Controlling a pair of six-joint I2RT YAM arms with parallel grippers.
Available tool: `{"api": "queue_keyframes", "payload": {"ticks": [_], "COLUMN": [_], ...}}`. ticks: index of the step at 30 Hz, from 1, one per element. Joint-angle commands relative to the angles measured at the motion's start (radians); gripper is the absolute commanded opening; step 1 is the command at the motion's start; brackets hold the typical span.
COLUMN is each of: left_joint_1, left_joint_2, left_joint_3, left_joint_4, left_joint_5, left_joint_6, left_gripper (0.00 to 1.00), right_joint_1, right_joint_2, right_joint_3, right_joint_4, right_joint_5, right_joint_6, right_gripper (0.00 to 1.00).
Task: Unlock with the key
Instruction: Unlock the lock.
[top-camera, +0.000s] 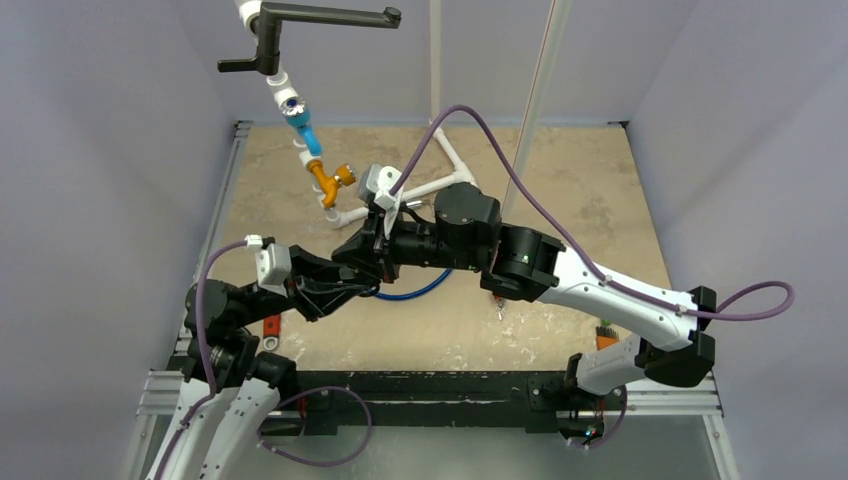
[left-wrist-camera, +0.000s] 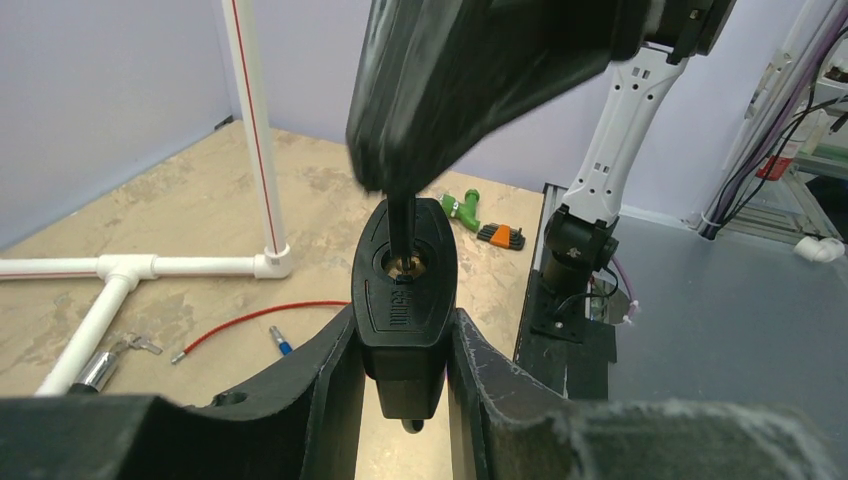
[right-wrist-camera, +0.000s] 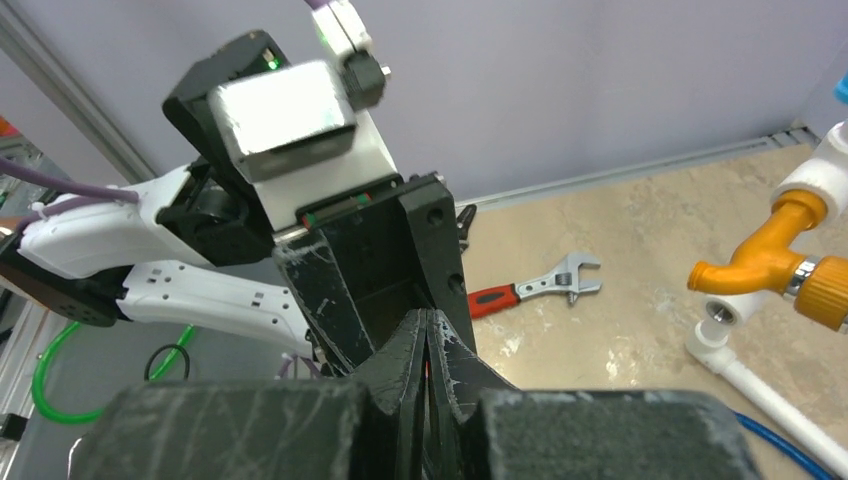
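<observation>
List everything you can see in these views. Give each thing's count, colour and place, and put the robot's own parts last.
padlock: one, black, held by the left gripper
key: one, dark, in the padlock's keyhole
pipe frame: one, white, on the table
tap: one, orange, on the pipe frame
adjustable wrench: one, red-handled, on the table
cable: one, red, on the table
hex key set: one, orange holder, near the table edge
left gripper: one, black, shut on the padlock
right gripper: one, black, shut on the key
</observation>
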Motion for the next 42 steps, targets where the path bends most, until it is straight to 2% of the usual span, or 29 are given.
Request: {"api": "queue_keyframes", "payload": {"ticks": [1,8,15,19,24,29,32,36,42], "left_joint_1": [-0.002,0.001,0.012,0.013,0.013,0.013,0.013,0.013,0.013], "left_joint_2": [-0.016,-0.020,-0.020,-0.011,-0.015,-0.017,-0.016,-0.014,-0.010], "left_joint_3": [0.070,0.078,0.097,0.102,0.076,0.072,0.073,0.074,0.081], "left_joint_4": [0.129,0.155,0.198,0.206,0.166,0.156,0.159,0.179,0.198], "left_joint_5": [-0.005,-0.015,-0.029,-0.016,-0.005,0.001,0.006,0.018,0.032], "left_joint_6": [-0.033,-0.060,-0.094,-0.096,-0.052,-0.041,-0.043,-0.061,-0.074], "left_gripper": [0.00,0.00,0.00,0.00,0.00,0.00,0.00,0.00,0.00], "right_joint_1": [0.005,0.005,0.005,0.005,0.005,0.005,0.004,-0.006,-0.028], "right_joint_2": [-0.036,-0.061,-0.106,-0.101,-0.096,-0.080,-0.086,-0.068,-0.030], "right_joint_3": [-0.039,-0.093,-0.219,-0.191,-0.045,0.058,0.059,0.054,0.067], "right_joint_4": [0.087,0.112,0.167,0.126,0.068,0.023,0.006,-0.050,-0.088], "right_joint_5": [-0.007,0.001,0.000,0.002,0.031,-0.001,0.019,0.026,-0.046], "right_joint_6": [0.036,0.046,0.094,0.101,0.041,0.008,-0.011,-0.043,-0.041], "right_gripper": [0.00,0.00,0.00,0.00,0.37,0.42,0.45,0.53,0.55]}}
